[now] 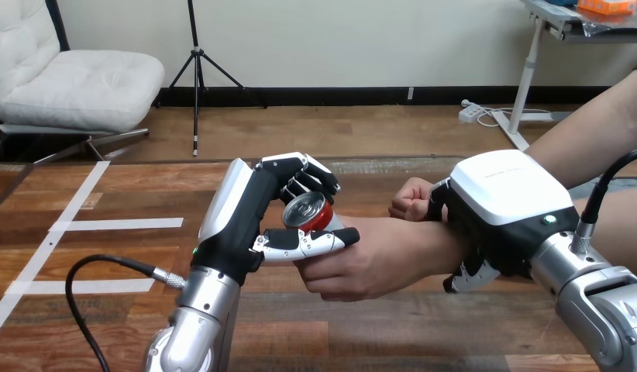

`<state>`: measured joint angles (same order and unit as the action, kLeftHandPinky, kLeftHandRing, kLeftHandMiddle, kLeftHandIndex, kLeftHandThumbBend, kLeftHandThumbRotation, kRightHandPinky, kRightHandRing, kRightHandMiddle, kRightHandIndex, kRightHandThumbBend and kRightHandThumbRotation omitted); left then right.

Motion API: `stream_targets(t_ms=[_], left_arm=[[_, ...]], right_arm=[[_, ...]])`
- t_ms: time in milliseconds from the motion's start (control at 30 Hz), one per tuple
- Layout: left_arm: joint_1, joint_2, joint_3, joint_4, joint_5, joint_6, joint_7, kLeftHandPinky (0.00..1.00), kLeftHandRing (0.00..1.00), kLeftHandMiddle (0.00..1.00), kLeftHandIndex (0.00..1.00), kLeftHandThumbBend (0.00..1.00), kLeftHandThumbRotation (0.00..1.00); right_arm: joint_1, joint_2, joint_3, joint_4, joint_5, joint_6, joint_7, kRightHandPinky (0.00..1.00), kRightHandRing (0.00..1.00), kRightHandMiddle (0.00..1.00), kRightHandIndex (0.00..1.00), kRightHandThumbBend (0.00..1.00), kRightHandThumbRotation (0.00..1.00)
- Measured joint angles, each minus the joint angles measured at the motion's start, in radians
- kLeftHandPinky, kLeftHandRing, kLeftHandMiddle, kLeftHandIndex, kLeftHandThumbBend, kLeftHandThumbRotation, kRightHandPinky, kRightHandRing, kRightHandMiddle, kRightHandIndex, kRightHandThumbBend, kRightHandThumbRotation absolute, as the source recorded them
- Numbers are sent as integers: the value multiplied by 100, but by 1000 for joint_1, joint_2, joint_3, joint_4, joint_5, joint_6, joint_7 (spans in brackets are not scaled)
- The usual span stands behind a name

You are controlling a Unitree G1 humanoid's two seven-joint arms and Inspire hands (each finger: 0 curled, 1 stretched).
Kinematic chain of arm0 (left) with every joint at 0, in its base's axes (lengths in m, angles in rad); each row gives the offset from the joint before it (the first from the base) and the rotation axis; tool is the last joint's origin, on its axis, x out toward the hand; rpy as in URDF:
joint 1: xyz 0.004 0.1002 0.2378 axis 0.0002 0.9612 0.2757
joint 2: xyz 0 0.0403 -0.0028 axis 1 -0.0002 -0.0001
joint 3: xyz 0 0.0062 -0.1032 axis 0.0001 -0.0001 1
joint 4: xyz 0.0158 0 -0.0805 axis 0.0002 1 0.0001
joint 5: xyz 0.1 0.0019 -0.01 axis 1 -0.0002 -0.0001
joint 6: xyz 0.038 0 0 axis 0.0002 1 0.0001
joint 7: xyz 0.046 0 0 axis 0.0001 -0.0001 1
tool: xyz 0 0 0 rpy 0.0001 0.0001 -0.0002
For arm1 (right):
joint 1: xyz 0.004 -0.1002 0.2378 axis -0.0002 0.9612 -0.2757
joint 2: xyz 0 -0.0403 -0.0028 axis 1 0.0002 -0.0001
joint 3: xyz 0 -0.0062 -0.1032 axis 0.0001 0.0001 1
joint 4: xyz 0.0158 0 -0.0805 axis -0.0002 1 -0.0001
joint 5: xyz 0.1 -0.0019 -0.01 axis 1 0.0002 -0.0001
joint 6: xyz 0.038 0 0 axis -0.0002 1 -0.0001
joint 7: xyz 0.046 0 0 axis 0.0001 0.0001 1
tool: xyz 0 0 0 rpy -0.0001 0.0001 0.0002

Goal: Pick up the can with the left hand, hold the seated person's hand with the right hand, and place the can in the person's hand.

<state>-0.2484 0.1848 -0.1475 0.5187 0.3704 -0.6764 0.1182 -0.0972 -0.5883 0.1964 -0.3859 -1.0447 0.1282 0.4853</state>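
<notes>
Two grips mid-frame: left robot hand (246, 232) clutches the can (308, 211) at the person's hand (362, 267), right robot hand (501, 209) wraps their wrist (435, 246). If I release early, it may drop.

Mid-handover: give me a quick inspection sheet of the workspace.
surface: wooden table, white tape strips at its left.
job's things: red can tilted, just above the person's hand; cannot tell whether that hand grips it.
clutter: nothing seen.
hands: left hand, fingers curled round the red can; right hand, fingers curled round the person's wrist.
cables: nothing seen across the red can.
surroundings: the person's second hand, a fist, behind the held wrist.
</notes>
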Motion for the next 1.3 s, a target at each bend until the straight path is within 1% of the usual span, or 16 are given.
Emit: stream_targets(t_ms=[133, 267, 300, 467, 567, 767, 833, 933, 1133, 1300], left_arm=[[-1, 1, 0, 0, -7, 0, -10, 31, 38, 45, 49, 69, 0], [-1, 1, 0, -2, -11, 0, -17, 32, 38, 46, 49, 68, 0], [-1, 1, 0, -2, -12, 0, -19, 32, 39, 46, 49, 68, 0], [-1, 2, 0, -4, -19, 0, -28, 32, 40, 47, 50, 67, 0], [-1, 4, 1, -6, -26, 1, -35, 34, 42, 49, 53, 68, 0], [-1, 12, 3, -33, -24, 21, -57, 41, 50, 58, 61, 71, 6], [-1, 18, 3, -48, -16, 34, -65, 46, 57, 64, 66, 73, 10], [-1, 28, 2, -69, -3, 46, -74, 50, 62, 69, 70, 75, 13], [-1, 43, 0, -96, 25, 55, -79, 57, 69, 76, 78, 79, 20], [2, 46, 0, -101, 41, 59, -76, 59, 71, 78, 80, 79, 22]], right_arm=[[0, 0, 0, -4, -3, 1, 14, 49, 56, 61, 63, 89, 0], [0, 1, 1, -10, -18, 4, 34, 53, 59, 64, 65, 90, 0], [0, 1, 1, -11, -20, 4, 37, 55, 61, 66, 66, 91, 0], [0, 1, 1, -17, -24, 5, 46, 59, 65, 69, 68, 92, 0], [0, 1, 1, -22, -28, 5, 51, 62, 68, 71, 69, 93, 0], [0, 1, 1, -35, -32, 12, 62, 64, 70, 74, 71, 95, 0], [1, 1, 1, -39, -31, 14, 63, 65, 72, 75, 72, 95, 0], [1, 1, 1, -45, -31, 18, 63, 66, 73, 76, 73, 95, 0], [8, 2, -4, -55, -32, 29, 64, 67, 74, 77, 75, 94, 0], [19, 2, -10, -59, -31, 31, 61, 67, 74, 77, 74, 93, 0]])
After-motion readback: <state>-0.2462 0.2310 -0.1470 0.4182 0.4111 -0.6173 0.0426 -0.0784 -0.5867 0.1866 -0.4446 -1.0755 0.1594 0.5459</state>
